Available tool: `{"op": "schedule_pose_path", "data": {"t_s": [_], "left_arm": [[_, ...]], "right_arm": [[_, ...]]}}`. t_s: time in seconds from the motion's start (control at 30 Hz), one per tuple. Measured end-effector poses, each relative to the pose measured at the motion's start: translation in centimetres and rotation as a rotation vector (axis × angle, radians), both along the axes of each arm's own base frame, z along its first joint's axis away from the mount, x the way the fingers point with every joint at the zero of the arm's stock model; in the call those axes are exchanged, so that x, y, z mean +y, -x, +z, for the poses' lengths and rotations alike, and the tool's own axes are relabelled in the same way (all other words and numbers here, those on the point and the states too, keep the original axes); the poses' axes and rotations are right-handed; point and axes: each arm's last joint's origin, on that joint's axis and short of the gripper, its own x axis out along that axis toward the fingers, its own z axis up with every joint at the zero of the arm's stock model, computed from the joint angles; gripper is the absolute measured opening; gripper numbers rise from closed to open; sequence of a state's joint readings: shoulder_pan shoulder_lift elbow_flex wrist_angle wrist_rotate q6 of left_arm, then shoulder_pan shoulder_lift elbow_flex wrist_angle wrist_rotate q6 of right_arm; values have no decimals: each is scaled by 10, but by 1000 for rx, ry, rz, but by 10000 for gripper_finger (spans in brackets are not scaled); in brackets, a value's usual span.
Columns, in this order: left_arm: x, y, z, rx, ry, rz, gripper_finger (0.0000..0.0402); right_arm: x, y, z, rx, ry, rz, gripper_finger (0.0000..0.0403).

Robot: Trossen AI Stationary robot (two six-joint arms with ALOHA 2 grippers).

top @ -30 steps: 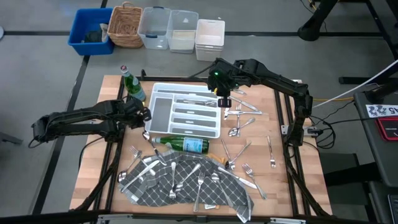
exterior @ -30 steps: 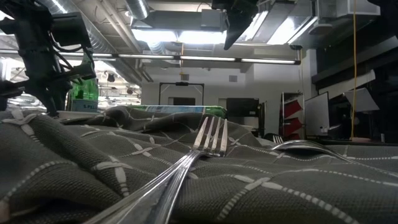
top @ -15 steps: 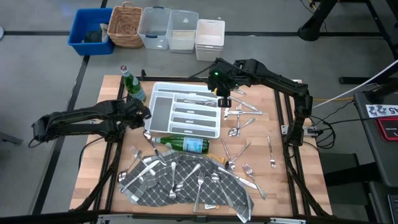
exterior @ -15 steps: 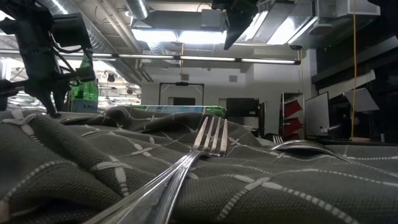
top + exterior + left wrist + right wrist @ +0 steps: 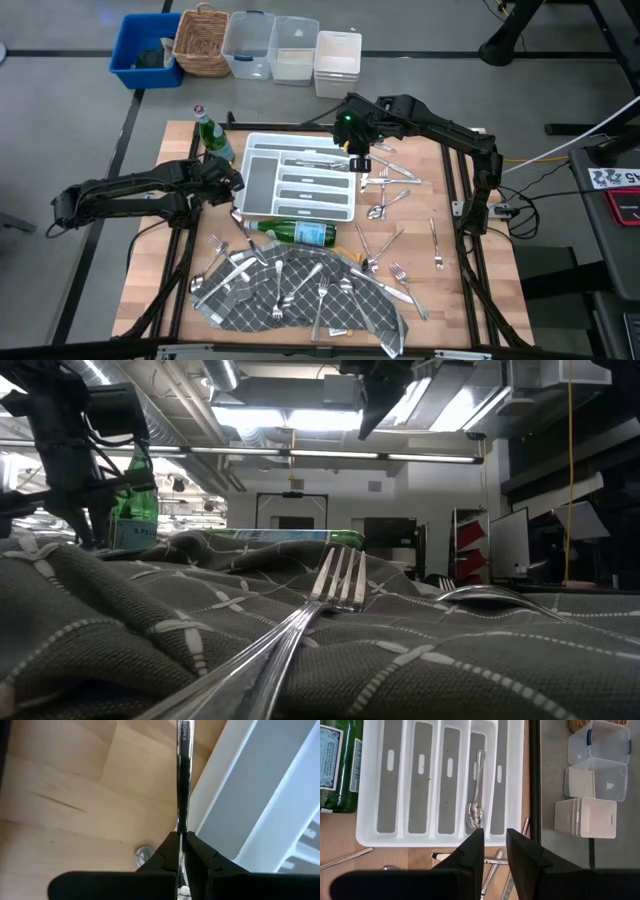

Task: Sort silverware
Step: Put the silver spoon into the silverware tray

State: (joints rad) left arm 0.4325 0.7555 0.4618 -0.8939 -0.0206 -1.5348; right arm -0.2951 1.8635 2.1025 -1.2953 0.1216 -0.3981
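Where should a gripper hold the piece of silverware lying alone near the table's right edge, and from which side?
Take the lone piece at mid-handle, from straight above, fingers closing across its narrow width: it lies flat on bare table, nothing beside it. The open right gripper is nearer.

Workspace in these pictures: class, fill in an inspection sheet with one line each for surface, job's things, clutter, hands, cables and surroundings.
Surface: wooden table, a grey cloth on its near part.
Job's things: forks, spoons and knives loose on wood and cloth; one spoon lies in the white tray.
Clutter: two green bottles, one lying, one standing.
Hands: left hand shut on a utensil handle beside the tray; right hand open above the tray's edge.
Cables: yellow and dark cables right of the table.
Surroundings: blue bin, basket, clear tubs on the floor.
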Motion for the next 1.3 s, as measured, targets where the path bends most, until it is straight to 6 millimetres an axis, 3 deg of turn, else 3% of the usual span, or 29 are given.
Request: {"op": "schedule_pose_path", "data": {"t_s": [0.47,0.6,0.8,1.03,1.17,1.3], "left_arm": [[4,-8,7,-125,-52,-70,5],[7,-16,14,-241,-112,-81,5],[11,-44,31,-461,-302,-78,5],[18,-91,43,-686,-607,108,5],[22,-117,37,-789,-681,209,5],[21,-139,18,-883,-631,278,5]], "right_arm": [[0,-1,1,-12,2,0,85],[0,-1,1,-23,-17,-37,85],[0,-1,1,-60,-85,-152,85],[0,-1,1,-94,-137,-255,85],[0,-2,1,-102,-145,-271,85],[0,-2,1,-102,-145,-272,85]]}}
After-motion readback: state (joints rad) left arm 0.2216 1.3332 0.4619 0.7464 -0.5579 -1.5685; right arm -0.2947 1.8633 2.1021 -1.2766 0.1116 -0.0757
